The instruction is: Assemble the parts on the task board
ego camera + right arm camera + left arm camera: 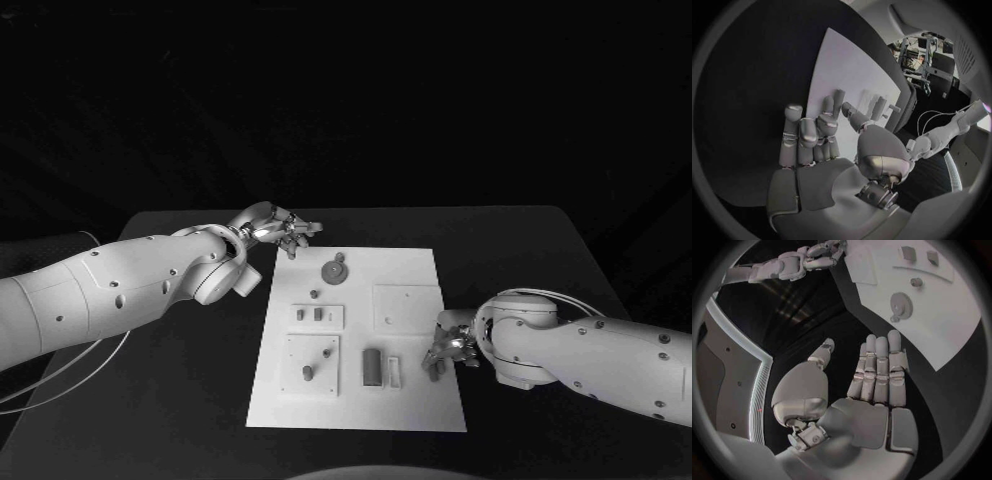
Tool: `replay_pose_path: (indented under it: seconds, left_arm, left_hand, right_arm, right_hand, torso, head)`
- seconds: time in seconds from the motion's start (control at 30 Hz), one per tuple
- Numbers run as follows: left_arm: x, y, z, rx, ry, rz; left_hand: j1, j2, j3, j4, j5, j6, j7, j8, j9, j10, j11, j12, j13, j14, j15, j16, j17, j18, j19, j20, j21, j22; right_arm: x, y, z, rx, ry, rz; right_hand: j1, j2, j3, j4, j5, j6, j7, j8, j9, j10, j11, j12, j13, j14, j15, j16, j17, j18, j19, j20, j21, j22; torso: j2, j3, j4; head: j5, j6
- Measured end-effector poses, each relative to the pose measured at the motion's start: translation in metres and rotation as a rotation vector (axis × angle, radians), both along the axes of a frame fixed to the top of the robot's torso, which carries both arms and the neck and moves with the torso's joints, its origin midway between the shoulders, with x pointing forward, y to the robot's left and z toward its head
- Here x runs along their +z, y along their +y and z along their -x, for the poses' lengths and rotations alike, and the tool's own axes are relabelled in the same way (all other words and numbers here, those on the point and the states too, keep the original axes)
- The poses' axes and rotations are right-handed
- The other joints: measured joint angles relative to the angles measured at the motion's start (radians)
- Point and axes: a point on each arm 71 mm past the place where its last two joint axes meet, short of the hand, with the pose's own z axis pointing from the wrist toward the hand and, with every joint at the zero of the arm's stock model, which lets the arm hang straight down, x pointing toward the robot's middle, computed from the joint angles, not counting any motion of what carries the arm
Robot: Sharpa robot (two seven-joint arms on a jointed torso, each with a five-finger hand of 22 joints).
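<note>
Board: white plate, lengthwise in the middle of the black table, with raised square panels.
Gear: round, toothed, lies flat near the board's far end.
Small parts: two short pieces side by side on the middle-left panel; a long bar lies nearer.
Left hand: off the board's far left corner, fingers straight and together, holding nothing.
Right hand: at the board's right edge, fingers partly curled, nothing in them.
</note>
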Motion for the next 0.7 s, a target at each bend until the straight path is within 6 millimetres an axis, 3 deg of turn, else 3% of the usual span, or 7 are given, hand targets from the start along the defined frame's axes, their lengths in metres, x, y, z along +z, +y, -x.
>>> replay_pose_path:
  seconds: [0.23, 0.27, 0.37, 0.7]
  left_arm:
    - [0.0000, 0.0006, 0.0003, 0.000, 0.001, -0.001]
    - [0.0000, 0.0007, 0.0004, 0.000, 0.001, -0.001]
    - [0.0000, 0.0012, 0.0006, 0.000, 0.002, -0.001]
    - [-0.0001, 0.0009, 0.0006, -0.001, 0.003, -0.003]
  left_hand:
    - [0.000, 0.000, 0.000, 0.000, 0.000, 0.000, 0.000, 0.000, 0.000, 0.000, 0.000, 0.000, 0.000, 0.000, 0.000, 0.000, 0.001, 0.000, 0.000, 0.000, 0.000, 0.000]
    - [0.000, 0.000, 0.000, 0.000, 0.000, 0.000, 0.000, 0.000, -0.001, 0.000, 0.000, 0.000, 0.001, 0.000, 0.000, 0.000, 0.001, 0.000, 0.000, 0.000, 0.000, 0.001]
    - [0.000, 0.000, 0.000, 0.000, 0.000, 0.000, 0.000, 0.000, -0.001, 0.000, 0.000, 0.000, 0.001, 0.000, 0.000, 0.000, 0.001, 0.000, 0.000, 0.000, 0.000, 0.001]
    - [0.000, 0.000, 0.000, 0.000, 0.000, 0.000, 0.000, 0.000, -0.001, 0.000, 0.000, 0.000, 0.001, 0.000, 0.000, 0.000, 0.001, 0.000, 0.000, 0.000, 0.000, 0.002]
  right_arm:
    - [-0.0013, 0.0027, 0.0007, 0.021, -0.024, 0.014]
    - [-0.0015, 0.0029, 0.0008, 0.023, -0.027, 0.015]
    - [-0.0017, 0.0035, 0.0015, 0.027, -0.035, 0.017]
    - [-0.0019, 0.0015, 0.0027, -0.002, -0.026, -0.009]
  right_hand:
    - [0.008, -0.008, 0.000, 0.000, -0.004, 0.008, -0.007, 0.002, 0.003, -0.006, 0.006, -0.004, 0.000, -0.008, 0.003, 0.000, -0.013, 0.000, -0.003, 0.003, 0.000, 0.000]
    - [0.011, -0.011, 0.001, -0.001, -0.004, 0.008, -0.007, 0.017, 0.003, -0.009, 0.009, -0.004, 0.000, -0.011, 0.003, 0.000, -0.014, 0.000, -0.003, 0.003, 0.000, 0.000]
    - [0.028, -0.006, 0.004, -0.004, 0.002, 0.008, -0.007, 0.023, 0.003, -0.009, 0.014, -0.004, 0.000, -0.013, 0.002, 0.000, -0.018, 0.000, -0.007, 0.007, 0.000, 0.000]
    - [0.107, 0.031, 0.007, -0.013, 0.185, 0.008, -0.007, 0.023, 0.003, -0.013, 0.020, -0.004, 0.001, -0.015, 0.003, 0.000, -0.012, 0.000, -0.011, 0.011, 0.004, 0.000]
  torso:
    - [0.000, -0.0003, 0.0002]
    - [0.000, -0.0003, 0.0002]
    - [0.000, -0.0003, 0.0002]
    - [0.000, 0.0003, 0.0002]
  head:
    - [-0.002, 0.002]
    - [-0.002, 0.003]
    - [-0.001, 0.006]
    - [0.003, 0.011]
